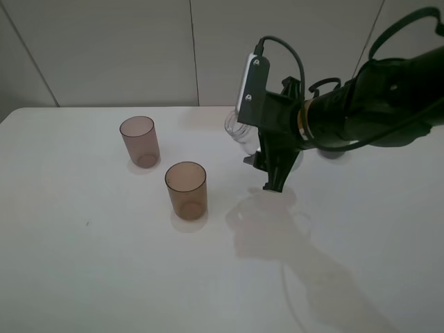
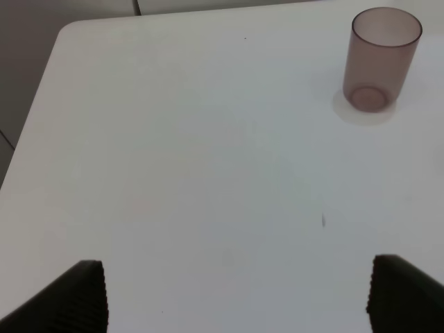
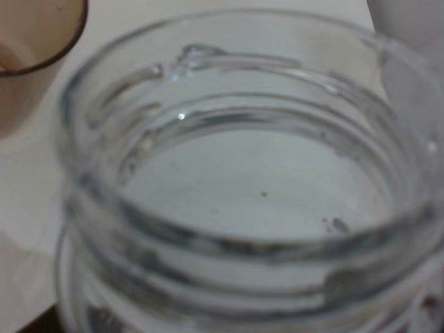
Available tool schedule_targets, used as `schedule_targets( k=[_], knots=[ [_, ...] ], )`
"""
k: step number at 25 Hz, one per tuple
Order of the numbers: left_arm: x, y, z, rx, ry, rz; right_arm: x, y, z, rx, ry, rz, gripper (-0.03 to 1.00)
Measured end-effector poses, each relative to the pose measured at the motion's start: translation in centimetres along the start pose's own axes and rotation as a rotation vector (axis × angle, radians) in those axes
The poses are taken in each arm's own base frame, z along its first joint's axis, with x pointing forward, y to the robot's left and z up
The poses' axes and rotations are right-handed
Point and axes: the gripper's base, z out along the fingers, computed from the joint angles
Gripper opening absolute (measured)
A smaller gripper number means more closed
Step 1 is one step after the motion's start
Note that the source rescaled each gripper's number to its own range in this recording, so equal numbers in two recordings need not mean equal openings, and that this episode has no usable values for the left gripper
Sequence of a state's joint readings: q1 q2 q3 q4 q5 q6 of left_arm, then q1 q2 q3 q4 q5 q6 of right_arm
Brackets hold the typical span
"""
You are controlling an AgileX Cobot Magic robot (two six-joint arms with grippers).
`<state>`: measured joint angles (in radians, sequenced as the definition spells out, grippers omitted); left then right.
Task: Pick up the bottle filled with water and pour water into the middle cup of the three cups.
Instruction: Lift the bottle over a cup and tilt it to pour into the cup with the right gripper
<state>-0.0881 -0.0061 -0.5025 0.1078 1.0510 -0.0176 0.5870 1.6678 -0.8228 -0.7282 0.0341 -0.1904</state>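
Note:
My right gripper (image 1: 267,165) is shut on the bottle (image 1: 239,130), a clear plastic one held off the table and tipped with its open mouth toward the left. Its threaded neck (image 3: 236,187) fills the right wrist view. The middle cup (image 1: 186,190), amber-brown, stands upright on the table left of and lower than the bottle, apart from it; its rim (image 3: 31,41) shows in a corner of the right wrist view. The pinkish-mauve cup (image 1: 139,141) stands further back left, also seen as the cup (image 2: 381,59) ahead of my open left gripper (image 2: 236,298).
The white table (image 1: 104,277) runs to a grey wall at the back. A greyish shape (image 1: 331,154) peeks out under the right arm, mostly hidden. The arm's shadow falls on the table right of the amber cup. The table's corner (image 2: 66,31) shows in the left wrist view.

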Motion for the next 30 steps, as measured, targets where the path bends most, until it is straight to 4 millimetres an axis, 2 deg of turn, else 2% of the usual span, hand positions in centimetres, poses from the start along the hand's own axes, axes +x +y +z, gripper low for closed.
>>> schedule_targets(
  k=[7,17,30],
  knots=[
    [0.0,0.0,0.0,0.000,0.000,0.000,-1.6,-0.7,1.3,0.010,-0.025,-0.078,0.00],
    [0.0,0.0,0.0,0.000,0.000,0.000,-3.9,-0.9,4.6,-0.003,-0.051,-0.272,0.00],
    [0.0,0.0,0.0,0.000,0.000,0.000,-4.2,-0.5,6.2,0.006,-0.095,-0.507,0.00]
  ],
)
